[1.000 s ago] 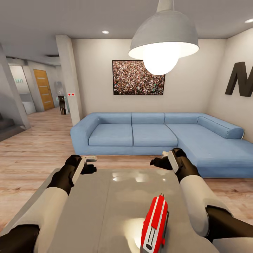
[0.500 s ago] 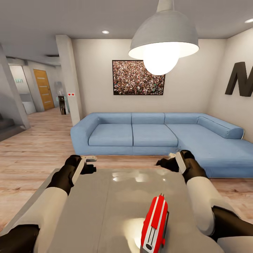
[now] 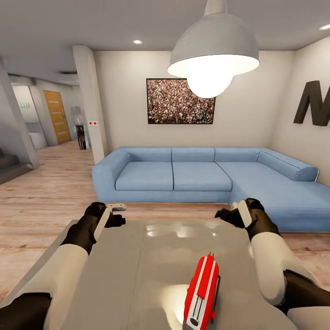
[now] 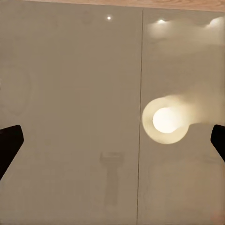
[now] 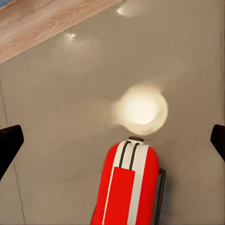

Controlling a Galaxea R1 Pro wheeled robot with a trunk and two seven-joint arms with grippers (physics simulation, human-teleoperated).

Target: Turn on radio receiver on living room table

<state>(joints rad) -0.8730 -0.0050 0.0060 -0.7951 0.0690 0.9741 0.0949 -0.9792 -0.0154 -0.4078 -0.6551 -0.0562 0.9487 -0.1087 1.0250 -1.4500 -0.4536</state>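
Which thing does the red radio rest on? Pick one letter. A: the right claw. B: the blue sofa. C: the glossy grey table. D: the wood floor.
C: the radio receiver stands on the table, its grey top reflecting the lamp beside it, and the right claw hangs apart above the table's far edge.

arms: white shells, black joints | left claw [image 3: 120, 213]: black, white panel | right claw [image 3: 228, 213]: same
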